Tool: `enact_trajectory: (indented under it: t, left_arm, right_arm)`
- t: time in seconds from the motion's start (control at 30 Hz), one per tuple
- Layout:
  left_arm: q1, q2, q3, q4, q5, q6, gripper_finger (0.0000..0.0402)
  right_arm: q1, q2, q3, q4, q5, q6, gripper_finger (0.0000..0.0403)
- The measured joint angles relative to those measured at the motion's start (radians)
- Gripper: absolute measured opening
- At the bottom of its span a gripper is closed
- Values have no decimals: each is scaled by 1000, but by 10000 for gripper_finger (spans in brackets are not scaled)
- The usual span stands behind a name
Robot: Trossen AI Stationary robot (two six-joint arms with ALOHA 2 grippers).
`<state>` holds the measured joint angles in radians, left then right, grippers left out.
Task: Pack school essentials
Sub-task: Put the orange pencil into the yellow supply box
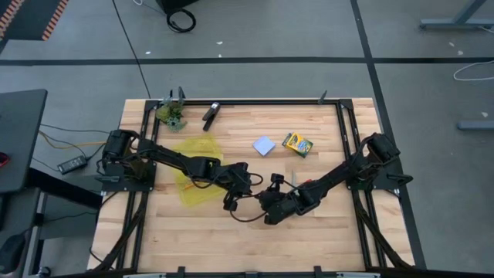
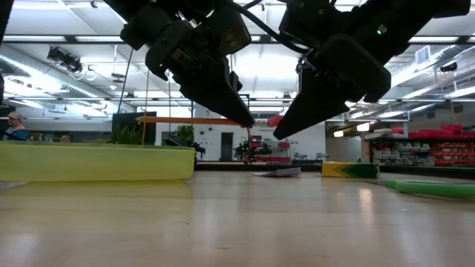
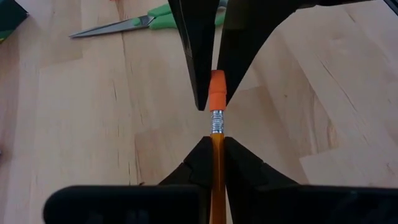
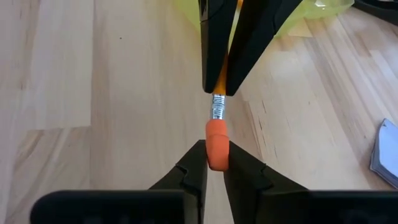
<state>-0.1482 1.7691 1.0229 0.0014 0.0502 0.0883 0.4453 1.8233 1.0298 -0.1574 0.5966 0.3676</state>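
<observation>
Orange pencil clamped in left pincer, right pincer gripping its eraser end

Black clip-like tool, green leafy clump, possibly a plant

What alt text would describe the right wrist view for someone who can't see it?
Two pincers meet over an orange pencil above a wooden table: the right pincer closes on its orange eraser end, and the left pincer grips the shaft just past the metal band. A yellow-green pouch lies behind.
</observation>
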Motion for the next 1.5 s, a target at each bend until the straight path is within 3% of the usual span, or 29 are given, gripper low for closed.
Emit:
enact_trajectory:
  t: [1.5]
  left_arm:
    - [0, 0, 0, 13, 0, 1, 29]
  right_arm:
    - [-24, 0, 0, 24, -29, -4, 52]
